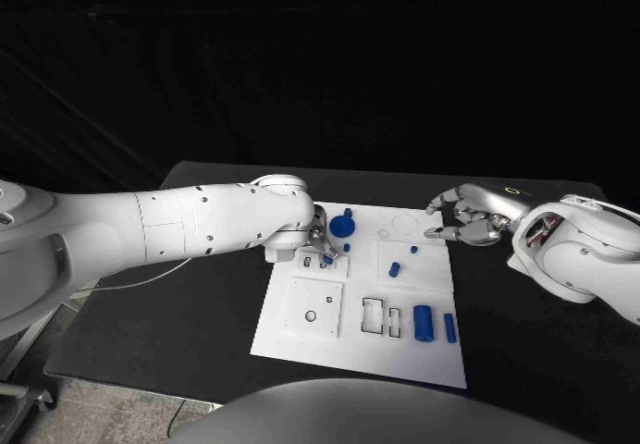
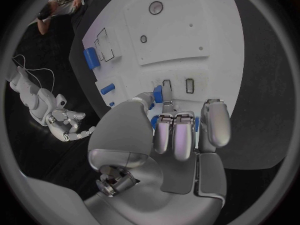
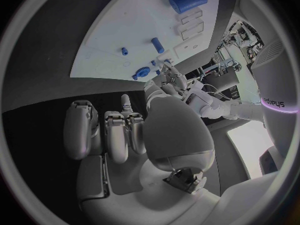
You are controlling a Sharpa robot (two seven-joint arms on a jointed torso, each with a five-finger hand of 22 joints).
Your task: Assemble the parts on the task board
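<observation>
While the black desk carries everything, the white task board at its middle is where the work lies, so the advice starts there: the board should stay flat and unshifted, and any push on a part ought to go straight down into its slot, not sideways.

Next in size is the left hand, low over the far-left part of the board beside the round blue part. In the left wrist view its fingers curl down over the pair of small rectangular slots, and a small blue part sits at the thumb tip; I judge it is being pinched and set into one of those slots, though the grip itself is partly hidden. A good seating here would mean lining the piece square with the slot outline before pressing, then easing the fingers apart only once it stands unaided.

The right hand hovers just off the board's far-right edge, its fingers loosely bent and apart, nothing in them; best kept clear of the left.

Near the board's front lie the large blue cylinder and a slimmer blue peg, with a short blue peg mid-board, all untouched.

As for writing, a faint maker's mark shows on the robot's grey body in the right wrist view, too curved to read surely.
</observation>
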